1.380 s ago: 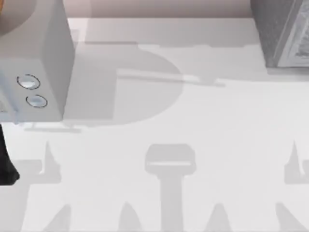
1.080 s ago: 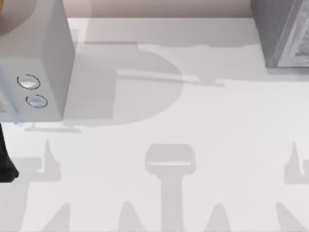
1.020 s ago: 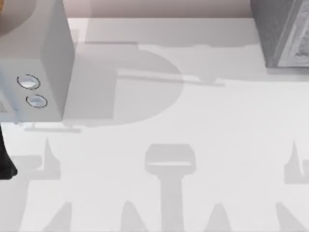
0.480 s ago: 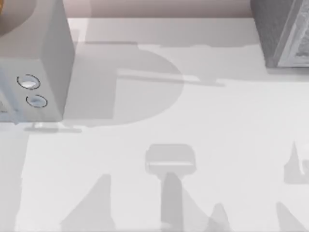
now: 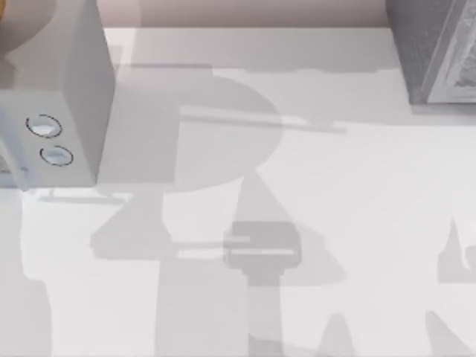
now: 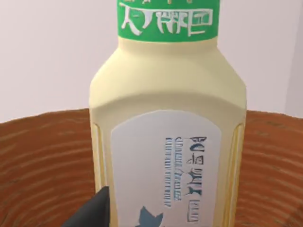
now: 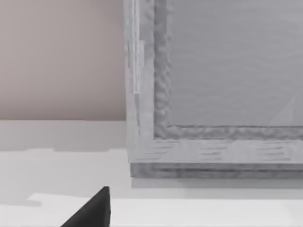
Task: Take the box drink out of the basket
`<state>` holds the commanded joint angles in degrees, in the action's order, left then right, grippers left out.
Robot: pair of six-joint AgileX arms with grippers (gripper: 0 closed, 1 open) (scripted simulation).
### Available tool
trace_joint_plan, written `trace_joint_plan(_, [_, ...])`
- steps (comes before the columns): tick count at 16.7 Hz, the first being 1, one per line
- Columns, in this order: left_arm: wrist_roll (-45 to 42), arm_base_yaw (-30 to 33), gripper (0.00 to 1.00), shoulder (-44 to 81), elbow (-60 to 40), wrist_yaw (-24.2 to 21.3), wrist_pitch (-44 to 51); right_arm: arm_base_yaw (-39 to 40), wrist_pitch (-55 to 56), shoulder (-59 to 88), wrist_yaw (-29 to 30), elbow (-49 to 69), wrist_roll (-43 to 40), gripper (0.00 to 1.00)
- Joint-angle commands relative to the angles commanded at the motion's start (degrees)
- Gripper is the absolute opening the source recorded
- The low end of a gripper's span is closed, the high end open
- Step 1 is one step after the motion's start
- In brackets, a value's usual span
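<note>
One dark fingertip (image 6: pixel 92 212) of the left gripper is seen just beside the box drink (image 6: pixel 165 137); whether it is pinched cannot be told. In the top view, broad arm shadows are newly cast across the table (image 5: pixel 372 193). The box drink stands upright, cap end up, inside the basket (image 6: pixel 42 161). The right gripper's finger (image 7: pixel 92 210) is seen near a grey box (image 7: pixel 213 85).

- Pale yellow box drink (image 6: pixel 165 118), green band (image 6: pixel 168 21) with white lettering above its shoulders.
- White label panel (image 6: pixel 165 165) on the drink's front, blue print and a blue leaf mark.
- Reddish-brown basket (image 6: pixel 42 161) behind the drink, ribbed with woven lines.
- Black fingertip (image 6: pixel 92 213) beside the drink's label; another black fingertip (image 7: pixel 90 210) over the table.
- White table (image 5: pixel 357 193), crossed by grey shadows.
- Light grey box (image 5: pixel 52 89) on the table's left, two round bluish dials (image 5: pixel 49 140).
- Mottled grey frame (image 7: pixel 213 94) with rough texture on the table's right.
- Pinkish-beige wall (image 7: pixel 61 56) beyond the table.
</note>
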<state>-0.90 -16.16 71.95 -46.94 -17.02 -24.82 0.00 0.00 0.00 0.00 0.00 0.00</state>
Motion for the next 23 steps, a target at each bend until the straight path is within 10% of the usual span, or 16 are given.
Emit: trace_joint_plan(23, [0.2, 0.7, 1.00, 22.4, -18.1, -0.3, -3.9, 0.0, 0.0, 0.0, 0.0, 0.0, 0.0, 1.00])
